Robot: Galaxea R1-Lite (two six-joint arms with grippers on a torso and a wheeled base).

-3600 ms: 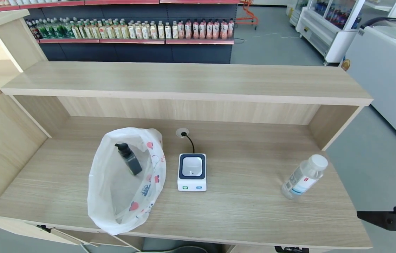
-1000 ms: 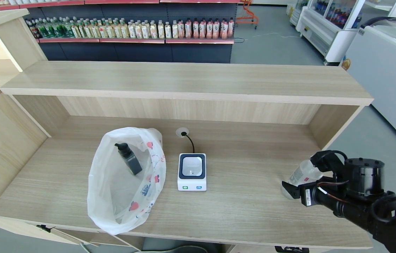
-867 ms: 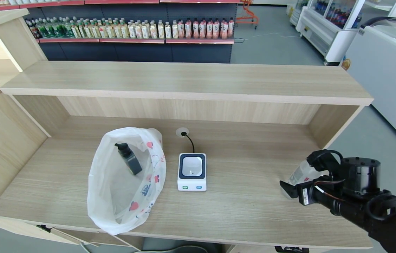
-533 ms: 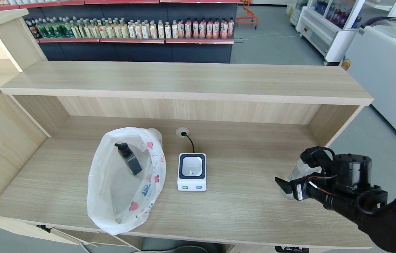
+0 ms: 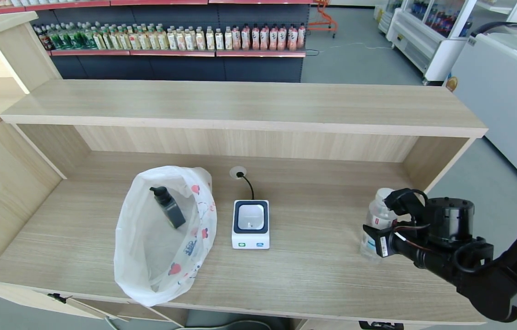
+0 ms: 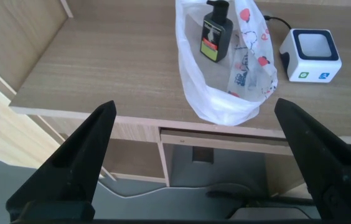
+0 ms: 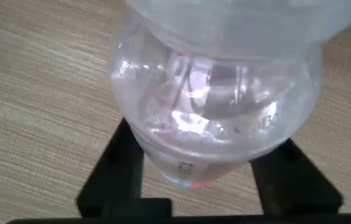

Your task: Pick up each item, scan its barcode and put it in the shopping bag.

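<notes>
A clear water bottle (image 5: 374,224) with a white cap stands near the counter's right end, and my right gripper (image 5: 387,221) is shut on it from the right. In the right wrist view the water bottle (image 7: 219,93) sits between the two black fingers (image 7: 116,168) of my right gripper (image 7: 203,180). The white shopping bag (image 5: 162,238) lies open left of centre, with a dark pump bottle (image 5: 169,208) inside. The white scanner (image 5: 250,223) sits beside it. My left gripper (image 6: 195,109) hangs open below the counter's front edge, facing the shopping bag (image 6: 225,93) and the scanner (image 6: 310,55).
The wooden counter (image 5: 313,270) has a raised back wall with a shelf (image 5: 240,105) on top and side walls at both ends. The scanner's cable runs to a grommet (image 5: 238,173) behind it. Bare counter lies between scanner and bottle.
My right arm came in from the right and its fingers went around the water bottle. In the last half second the bottle shifted a little left and stands more upright.
</notes>
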